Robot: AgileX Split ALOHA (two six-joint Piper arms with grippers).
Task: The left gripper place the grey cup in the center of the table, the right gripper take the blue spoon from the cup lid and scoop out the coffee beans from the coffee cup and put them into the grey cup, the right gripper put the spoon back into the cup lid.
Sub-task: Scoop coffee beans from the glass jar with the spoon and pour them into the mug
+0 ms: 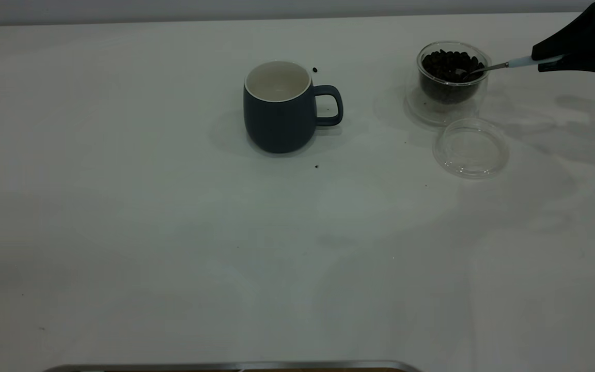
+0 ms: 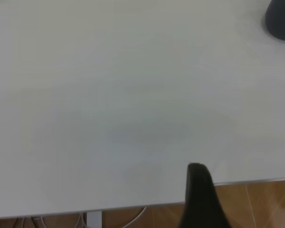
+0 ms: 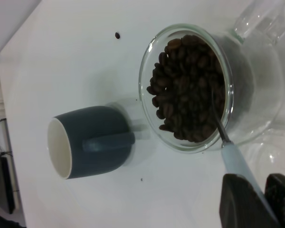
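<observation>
The grey cup (image 1: 282, 108) (image 3: 92, 147) stands near the middle of the table (image 1: 173, 232), handle toward the right, its white inside bare. To its right the clear coffee cup (image 1: 452, 77) (image 3: 185, 88) is full of coffee beans (image 1: 450, 64) (image 3: 185, 90). My right gripper (image 1: 548, 59) (image 3: 262, 180) is shut on the pale handle of the blue spoon (image 1: 504, 65) (image 3: 237, 159), whose bowl is dipped in the beans. The cup lid (image 1: 471, 148) lies bare in front of the coffee cup. One finger of my left gripper (image 2: 199, 199) shows over the table's edge, far from the grey cup (image 2: 281, 21).
Two loose beans lie on the table, one behind the grey cup (image 1: 314, 69) (image 3: 117, 35) and one in front of it (image 1: 316, 166). The table's edge (image 2: 251, 182) borders a wooden floor. A metal rim (image 1: 225, 367) runs along the near side.
</observation>
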